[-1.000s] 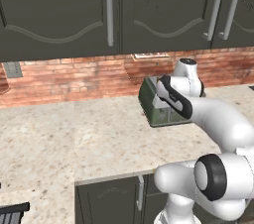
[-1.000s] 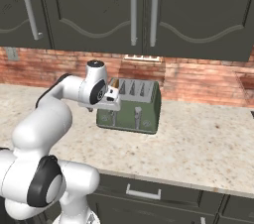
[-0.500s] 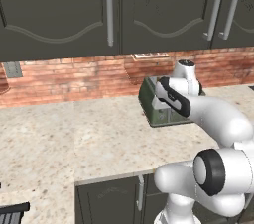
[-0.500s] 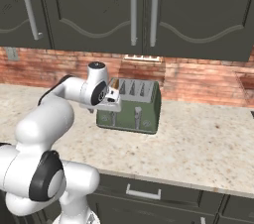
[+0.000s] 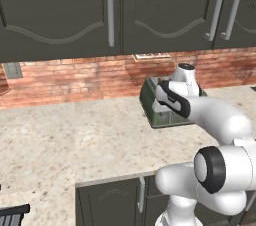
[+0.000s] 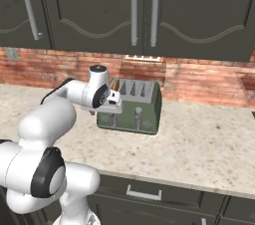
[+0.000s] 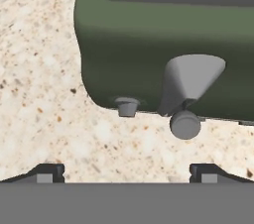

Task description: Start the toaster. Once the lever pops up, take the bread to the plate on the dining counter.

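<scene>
The dark olive-green toaster (image 6: 137,112) stands on the speckled wall counter against the brick wall, also seen as a green box (image 5: 159,115) behind my arm. A sliver of brown bread (image 6: 116,85) shows in a slot of its silvery top. My gripper (image 6: 110,105) hangs at the toaster's left end, pointing down. In the hand view the toaster's green side (image 7: 149,44) is close, with its pale lever (image 7: 191,77) and a small grey knob (image 7: 185,125) just ahead of my gripper (image 7: 128,173). The jaws stand open and hold nothing. The plate and dining counter are out of view.
Dark upper cabinets (image 6: 134,10) with long handles hang over the counter. A wall outlet (image 5: 12,70) sits on the brick at the left. Beige speckled countertop (image 5: 75,135) stretches left of the toaster; dark drawers (image 6: 144,194) lie below the front edge.
The hand has shifted only slightly at the toaster's end. The jaws have stayed open and the toaster has not moved.
</scene>
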Robot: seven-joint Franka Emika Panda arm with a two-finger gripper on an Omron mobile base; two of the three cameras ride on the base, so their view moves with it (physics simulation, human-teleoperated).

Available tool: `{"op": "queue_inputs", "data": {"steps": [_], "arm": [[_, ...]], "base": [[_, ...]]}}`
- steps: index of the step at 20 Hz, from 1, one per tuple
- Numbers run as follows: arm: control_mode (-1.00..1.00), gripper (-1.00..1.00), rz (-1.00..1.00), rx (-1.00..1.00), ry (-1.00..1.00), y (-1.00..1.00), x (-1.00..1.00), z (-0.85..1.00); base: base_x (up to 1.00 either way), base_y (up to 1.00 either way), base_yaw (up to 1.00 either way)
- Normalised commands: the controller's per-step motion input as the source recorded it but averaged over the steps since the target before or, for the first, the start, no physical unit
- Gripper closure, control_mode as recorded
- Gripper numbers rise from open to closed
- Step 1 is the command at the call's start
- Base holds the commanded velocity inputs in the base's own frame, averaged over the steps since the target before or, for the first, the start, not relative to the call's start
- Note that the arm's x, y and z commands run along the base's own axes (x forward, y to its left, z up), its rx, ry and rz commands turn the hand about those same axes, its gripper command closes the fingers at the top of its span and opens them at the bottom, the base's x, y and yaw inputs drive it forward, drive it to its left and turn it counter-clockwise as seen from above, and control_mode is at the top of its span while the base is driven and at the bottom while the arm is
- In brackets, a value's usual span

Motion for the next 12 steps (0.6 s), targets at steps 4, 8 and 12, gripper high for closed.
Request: {"op": "queue_inputs", "data": {"steps": [4, 8, 12], "arm": [[-1.0, -1.0, 0.01, 0.0, -0.01, 0.0, 0.1, 0.0], [-1.0, -1.0, 0.01, 0.0, -0.05, 0.0, 0.05, 0.0], [-1.0, -1.0, 0.0, 0.0, -0.12, 0.0, 0.03, 0.0]], "base": [[0.0, 0.0, 0.0], [0.0, 0.0, 0.0], [0.0, 0.0, 0.0]]}}
